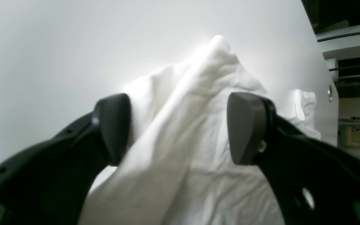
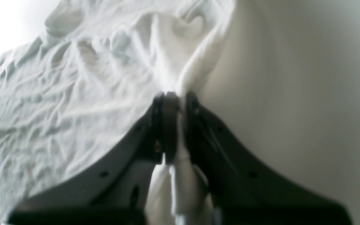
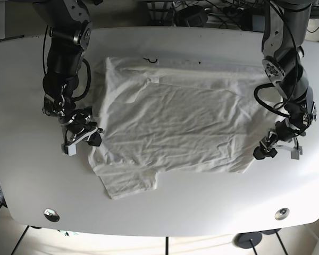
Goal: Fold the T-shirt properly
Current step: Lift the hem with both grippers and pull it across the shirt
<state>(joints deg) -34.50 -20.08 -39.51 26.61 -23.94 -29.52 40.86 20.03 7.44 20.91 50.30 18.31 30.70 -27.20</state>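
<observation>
The T-shirt (image 3: 175,119) lies spread and wrinkled on the white table (image 3: 202,196), plain white side up, with no print showing. My right gripper (image 3: 93,137) is at the shirt's right edge. In the right wrist view it (image 2: 175,100) is shut on a pinched bunch of the shirt (image 2: 73,93). My left gripper (image 3: 262,151) is at the shirt's left edge. In the left wrist view it (image 1: 180,128) is open, with a raised fold of the shirt (image 1: 198,103) between its two fingers (image 1: 245,125).
Round metal fittings sit in the table near the front left (image 3: 51,214) and front right (image 3: 280,213). Cables (image 3: 202,13) lie beyond the table's back edge. The table's edge (image 1: 330,93) runs to the right of the right gripper.
</observation>
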